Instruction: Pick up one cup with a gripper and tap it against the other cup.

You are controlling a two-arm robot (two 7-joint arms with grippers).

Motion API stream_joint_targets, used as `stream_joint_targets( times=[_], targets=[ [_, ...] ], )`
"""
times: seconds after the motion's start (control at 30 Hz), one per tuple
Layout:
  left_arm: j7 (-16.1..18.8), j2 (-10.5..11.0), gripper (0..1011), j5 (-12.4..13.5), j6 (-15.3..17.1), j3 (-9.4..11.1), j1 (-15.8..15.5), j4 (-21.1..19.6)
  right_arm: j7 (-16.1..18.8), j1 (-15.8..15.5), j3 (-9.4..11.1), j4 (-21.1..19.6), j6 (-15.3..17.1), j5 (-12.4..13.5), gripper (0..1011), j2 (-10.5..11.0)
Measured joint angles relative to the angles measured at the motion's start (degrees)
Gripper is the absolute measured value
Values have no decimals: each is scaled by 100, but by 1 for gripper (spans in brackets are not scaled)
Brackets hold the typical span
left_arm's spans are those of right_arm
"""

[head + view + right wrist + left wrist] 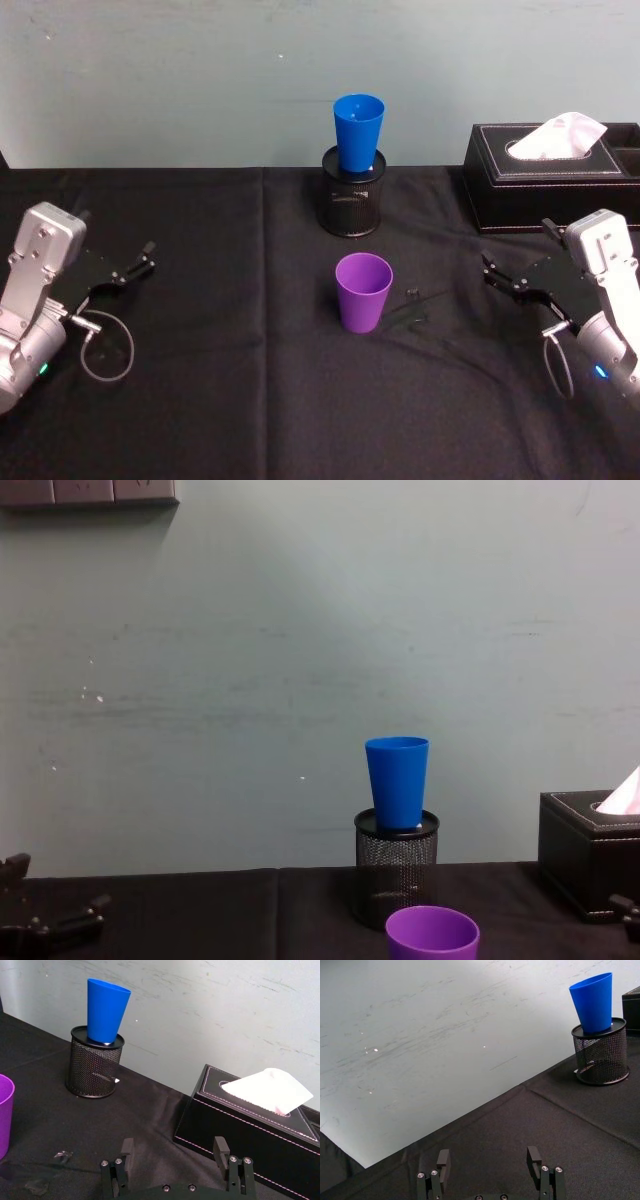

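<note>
We see a tabletop (pixel 220 400) draped in black cloth filling the near ground, with a pale wall (pixel 180 80) rising behind its far edge. At the far right stands a black tissue box (pixel 550 190) with a white tissue (pixel 560 135) sticking out of its top.

The two arms rest low at the near sides of the tabletop. The left end effector (pixel 488 1157) lies at the near left with its two black fingers spread wide and nothing between them. The right end effector (pixel 172 1147) lies at the near right, just in front of the tissue box, its fingers likewise parted and empty. Both sit well apart from the cups.

At the far centre, a round black mesh pen holder (pixel 352 205) stands close to the wall. The blue cup (pixel 358 130) sits on the flat, closed top of that holder, open end up, its whole body rising above it.

The purple cup (pixel 362 292) stands upright on the bare cloth near the middle of the tabletop, nearer to us than the holder and roughly between the two end effectors, touching neither the holder nor the blue cup.

Just to the right of the purple cup lie a few small dark scraps (pixel 415 300) on the cloth; we cannot tell what they are.
</note>
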Motion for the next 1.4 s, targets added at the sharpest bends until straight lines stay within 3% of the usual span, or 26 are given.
stream_joint_targets(
  times=[1.07, 1.3, 1.4],
  targets=[
    [0, 0, 1000, 0, 0, 0, 0, 0, 0, 0, 0, 0, 0, 0, 1003, 0],
    [0, 0, 1000, 0, 0, 0, 0, 0, 183, -25, 151, -200, -197, 9, 1003, 45],
    [0, 0, 1000, 0, 0, 0, 0, 0, 412, -126, 269, -370, -331, 182, 1003, 116]
  ],
)
